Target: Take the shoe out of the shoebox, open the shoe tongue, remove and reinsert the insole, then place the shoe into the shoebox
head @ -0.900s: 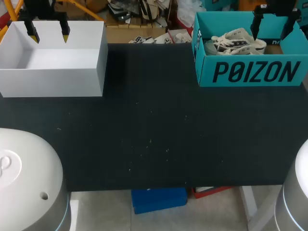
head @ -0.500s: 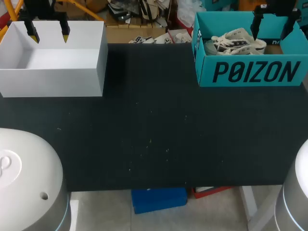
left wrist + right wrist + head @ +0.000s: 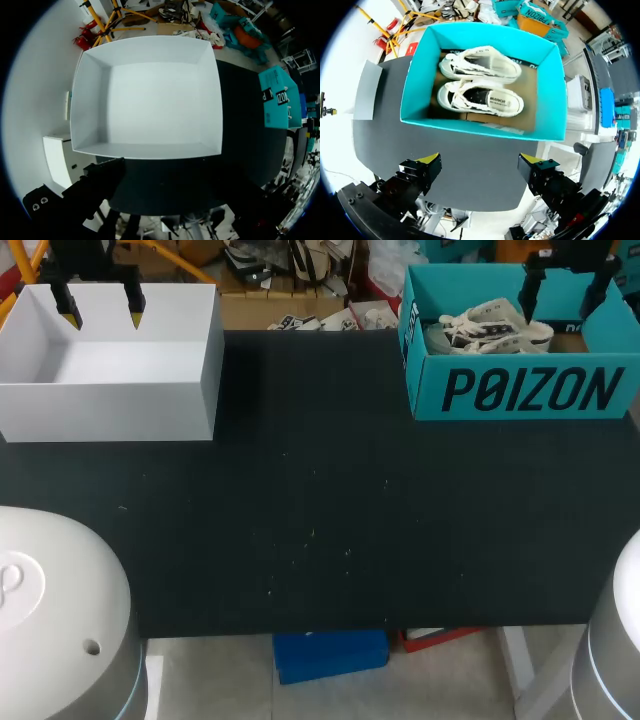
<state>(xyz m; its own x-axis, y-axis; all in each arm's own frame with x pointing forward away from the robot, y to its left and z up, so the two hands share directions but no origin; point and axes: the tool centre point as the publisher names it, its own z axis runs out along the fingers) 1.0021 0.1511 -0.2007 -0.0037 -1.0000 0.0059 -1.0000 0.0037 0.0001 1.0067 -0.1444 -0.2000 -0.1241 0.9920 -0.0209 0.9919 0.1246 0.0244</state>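
A teal shoebox (image 3: 520,390) stands open at the table's far right. In it lie two white sneakers (image 3: 492,326) side by side. From the right wrist, one sneaker (image 3: 481,64) lies on its side by the far wall and the other sneaker (image 3: 482,98) lies nearer, its opening up and its insole showing. My right gripper (image 3: 560,302) hangs open above the shoebox (image 3: 470,127), and between its yellow tips (image 3: 428,159) there is nothing. At the far left my left gripper (image 3: 100,310) is open and holds nothing above a white box.
The white box (image 3: 110,400), open-topped with nothing in it (image 3: 150,100), stands at the far left. The black table mat (image 3: 320,490) spans the space between the two boxes and reaches the near edge.
My right gripper has shifted slightly to the left over the shoebox. The left arm, the shoes and both boxes have kept still.
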